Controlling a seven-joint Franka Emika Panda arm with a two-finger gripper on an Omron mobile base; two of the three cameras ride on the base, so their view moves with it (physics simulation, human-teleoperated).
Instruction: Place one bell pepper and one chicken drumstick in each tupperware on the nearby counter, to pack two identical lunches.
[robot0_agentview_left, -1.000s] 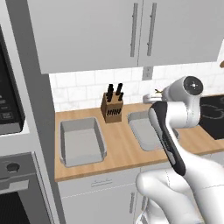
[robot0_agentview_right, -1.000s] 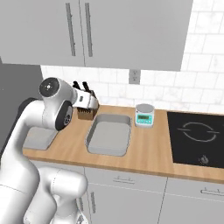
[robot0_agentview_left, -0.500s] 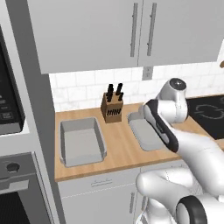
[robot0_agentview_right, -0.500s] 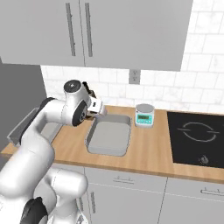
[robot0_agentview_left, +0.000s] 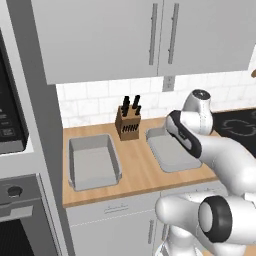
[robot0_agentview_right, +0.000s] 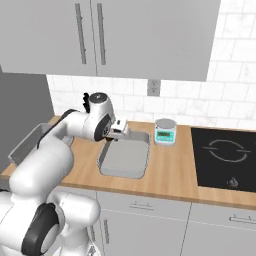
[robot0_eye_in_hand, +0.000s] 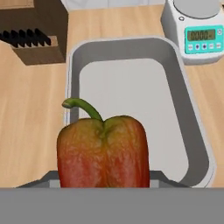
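End effector (robot0_agentview_right: 116, 134) | holds bell pepper (robot0_eye_in_hand: 103, 151) | scale (robot0_eye_in_hand: 197, 29) reads 0000

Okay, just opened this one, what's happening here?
The robot's end effector holds a red bell pepper above the near end of the right-hand tupperware, which is still empty. The other tupperware, further left on the counter, is empty too. A knife block stands between them at the back, and a small kitchen scale sits beside the right container. No chicken drumstick is packed yet.
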